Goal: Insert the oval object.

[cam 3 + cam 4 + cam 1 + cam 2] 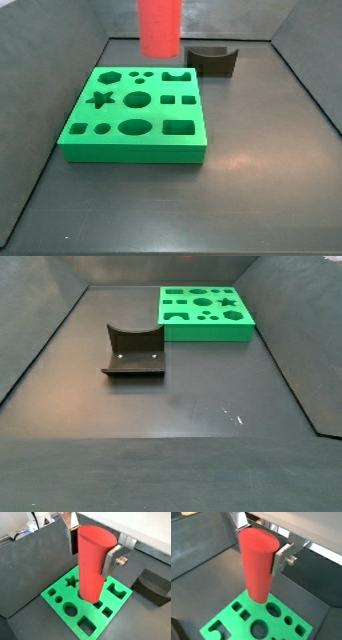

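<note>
Above the green block (85, 604), my pincer (93, 551) hangs in the air, pinching the red oval peg (91, 564) near its top end. In both wrist views the silver finger plates (282, 558) press flat against opposite sides of the peg, w/ a bolt head showing on one plate. The peg hangs upright, long axis vertical, its flat oval top face visible betw. the plates. Its lower end is over the block's upper face; I can't tell from the wrist views whether it touches.

In a side view only the peg's lower part (159, 26) shows, entering from the top edge, above the far end of the block (135, 114) and clear of it. The pincer itself is out of that frame.

The block lies flat on the dark worktop (241, 190). Its top carries a grid of cut-outs: star, circles, squares, an oval slot (135, 127) in the near row, plus others. All cut-outs look unfilled.

The fixture (213, 60), a dark L-shaped bracket, stands on the worktop just right of the block's far corner in that side view, apart from it. In a side view from the opp. end, the fixture (132, 352) sits nearer, block (205, 313) farther and to the right; just the peg's red lower tip shows at the top edge, no pincer in view there.
</note>
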